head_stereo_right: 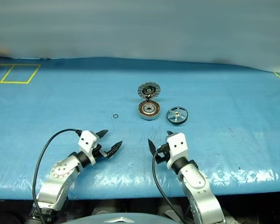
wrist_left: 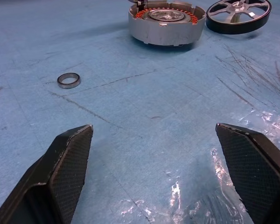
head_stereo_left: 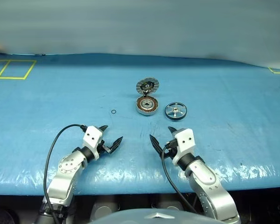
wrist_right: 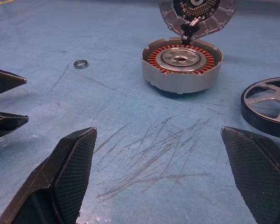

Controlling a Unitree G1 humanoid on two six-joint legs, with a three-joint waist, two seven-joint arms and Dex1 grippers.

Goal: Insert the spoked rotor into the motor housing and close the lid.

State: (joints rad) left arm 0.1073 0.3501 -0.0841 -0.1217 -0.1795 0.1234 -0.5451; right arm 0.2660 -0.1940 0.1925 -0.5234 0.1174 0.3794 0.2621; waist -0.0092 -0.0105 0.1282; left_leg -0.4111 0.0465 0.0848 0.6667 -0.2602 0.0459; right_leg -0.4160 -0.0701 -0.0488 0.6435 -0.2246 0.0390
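Right wrist view: motor housing [wrist_right: 182, 65] sits upright on the blue tabletop [head_stereo_left: 60, 93], copper windings exposed, its hinged lid [wrist_right: 198, 14] standing open behind it. Spoked rotor [wrist_right: 270, 105] lies flat just beside the housing. Both arms rest low and near, angled inward; left end effector [head_stereo_left: 110, 138] and right end effector [head_stereo_left: 163, 136] are spread wide, empty, well apart from the parts.
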